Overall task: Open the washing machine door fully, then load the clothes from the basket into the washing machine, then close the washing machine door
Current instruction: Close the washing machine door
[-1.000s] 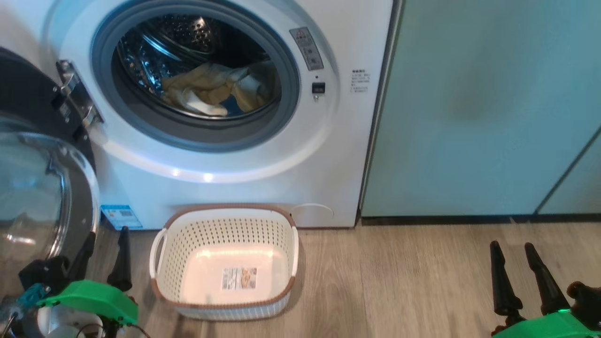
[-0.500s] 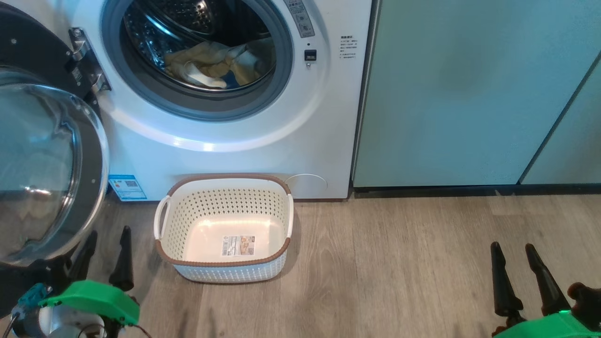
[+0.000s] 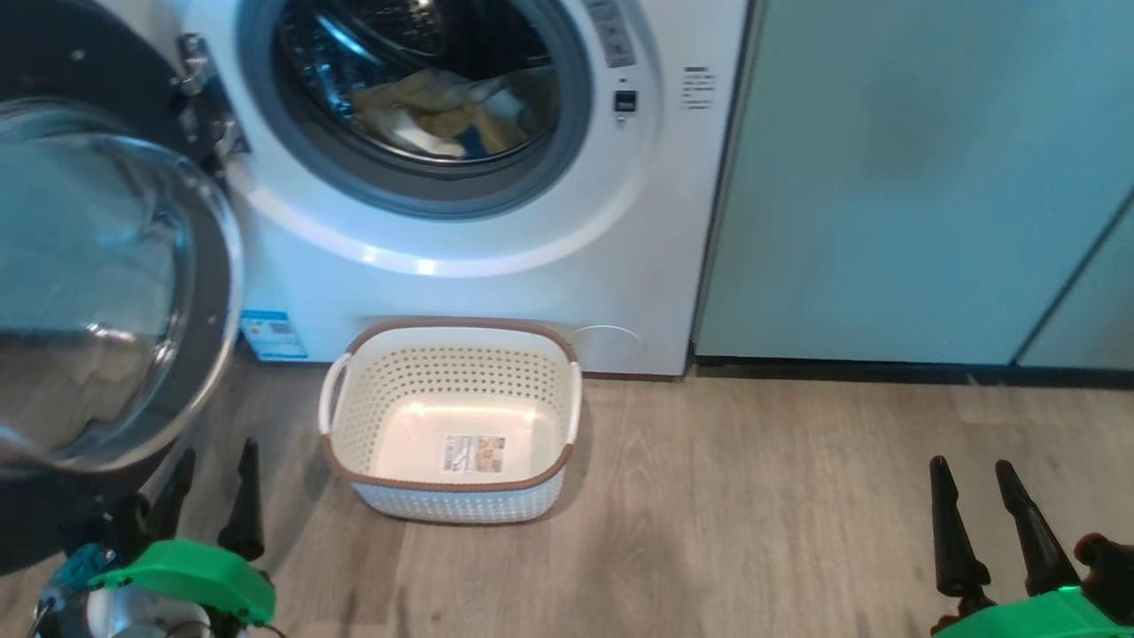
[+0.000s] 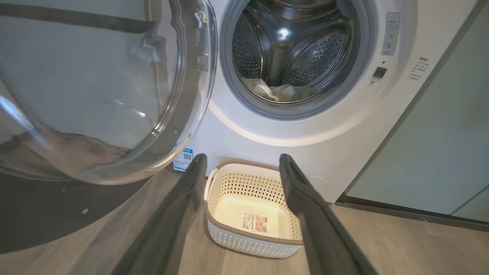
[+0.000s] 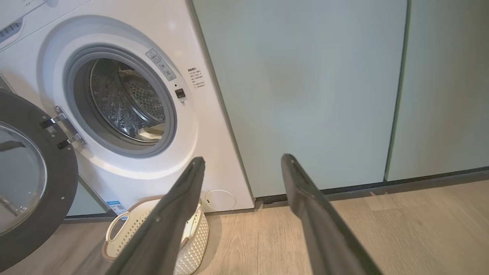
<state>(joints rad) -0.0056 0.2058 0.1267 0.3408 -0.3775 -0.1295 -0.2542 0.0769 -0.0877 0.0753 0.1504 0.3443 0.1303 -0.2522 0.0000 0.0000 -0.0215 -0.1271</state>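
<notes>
The white washing machine (image 3: 549,266) stands open, its black door (image 3: 106,292) with the clear glass bowl swung out to the left. Pale yellow clothes (image 3: 443,111) lie inside the steel drum (image 4: 290,49). The cream basket (image 3: 456,354) sits on the floor in front of the machine, with just a label on its floor. My left gripper (image 3: 213,461) is open, low at the left beside the door and left of the basket. My right gripper (image 3: 970,474) is open over bare floor at the lower right. The door (image 5: 30,179) and basket (image 5: 191,236) also show in the right wrist view.
Pale green cabinets (image 3: 921,177) stand right of the machine, with a dark plinth at their foot. Wood-look floor (image 3: 753,514) stretches between the basket and my right gripper. A small blue label (image 3: 273,334) sits low on the machine's front.
The whole head picture has shifted: the camera has pulled back and turned, so machine, door and basket sit differently. Both grippers stay open in the same corners.
</notes>
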